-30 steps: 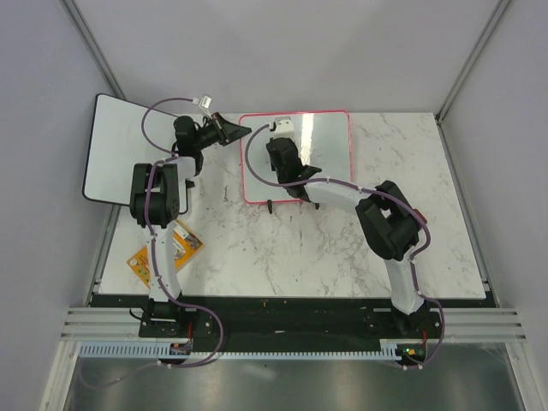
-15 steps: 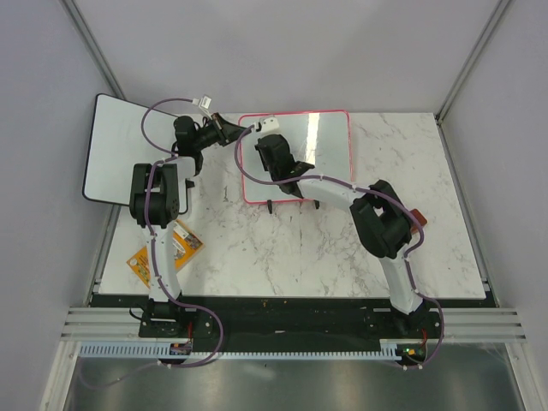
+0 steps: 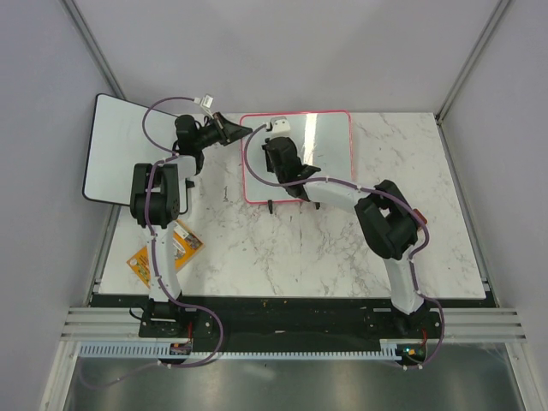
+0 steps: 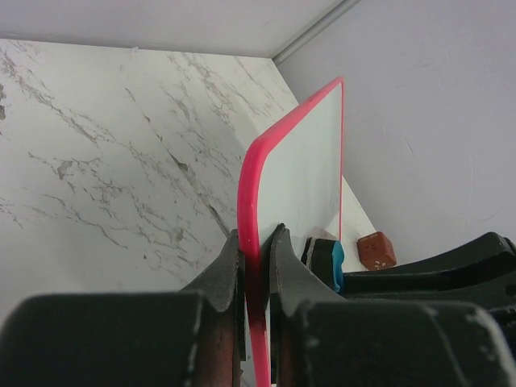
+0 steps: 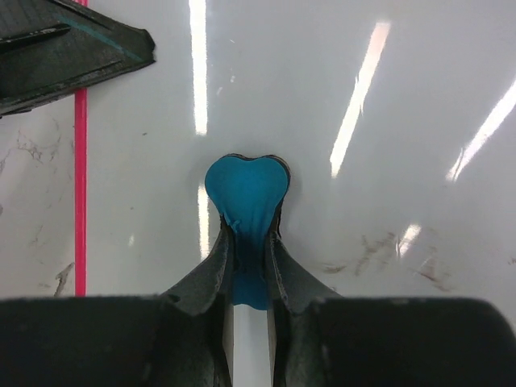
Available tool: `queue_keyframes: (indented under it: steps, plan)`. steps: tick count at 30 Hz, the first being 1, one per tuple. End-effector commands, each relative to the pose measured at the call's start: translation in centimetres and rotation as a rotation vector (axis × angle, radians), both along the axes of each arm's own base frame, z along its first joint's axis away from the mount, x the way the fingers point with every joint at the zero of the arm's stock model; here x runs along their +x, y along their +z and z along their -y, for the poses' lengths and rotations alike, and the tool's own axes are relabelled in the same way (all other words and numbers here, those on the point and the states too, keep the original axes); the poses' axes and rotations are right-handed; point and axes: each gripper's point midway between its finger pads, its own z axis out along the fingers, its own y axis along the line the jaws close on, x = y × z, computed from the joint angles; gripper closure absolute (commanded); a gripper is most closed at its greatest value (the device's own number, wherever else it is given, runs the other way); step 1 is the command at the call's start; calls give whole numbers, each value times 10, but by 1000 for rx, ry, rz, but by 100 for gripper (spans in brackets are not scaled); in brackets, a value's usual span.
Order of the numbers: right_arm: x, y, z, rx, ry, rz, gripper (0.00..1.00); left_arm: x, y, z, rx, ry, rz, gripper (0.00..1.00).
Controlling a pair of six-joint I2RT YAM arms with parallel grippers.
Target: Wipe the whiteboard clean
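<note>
**Blue on white: wiped out to the left rim and back**

Pink at the far left of the action. Clamped fully shut there with the left claw (image 4: 256,238), straight onto the rim of the board (image 3: 330,154) at its upper left corner. No shift in that hold over the last second. Keeps the board steady, propped at a tilt on its black feet at the far middle of the table (image 3: 342,248).

Just right of that hold, pinched narrowly in the right claw (image 5: 248,242): the eraser (image 5: 246,185), blue pad seemingly pressed to the white face, a little inside the rim. Slid left towards the rim half a second ago. Back right now, to about the same spot as a second ago. Reads as one short stroke out and back over that corner.

For the task, means wiping under way, not done. Looks clean around the pad and out to the left rim. Further right and lower in the right wrist view, faint grey smudges (image 5: 371,254) left to clear. Likely calls for strokes working rightward and down across the face, with the left hold kept on so as not to tip or skid the board under the pressure.
</note>
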Motion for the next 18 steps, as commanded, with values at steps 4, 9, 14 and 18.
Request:
queue_keyframes:
  steps: [4, 9, 14, 18]
  plan:
    - [-44, -140, 154, -238, -267, -406, 100, -1, 7, 3, 153, -46, 251, 98]
    - [-51, -144, 207, -221, -404, -440, 100, -1, 13, 3, 158, -48, 263, 98]
    - [-54, -144, 237, -163, -485, -460, 100, -2, 14, 3, 161, -48, 265, 98]
    - [-51, -133, 257, -148, -559, -447, 100, -2, 13, 3, 161, -49, 262, 98]
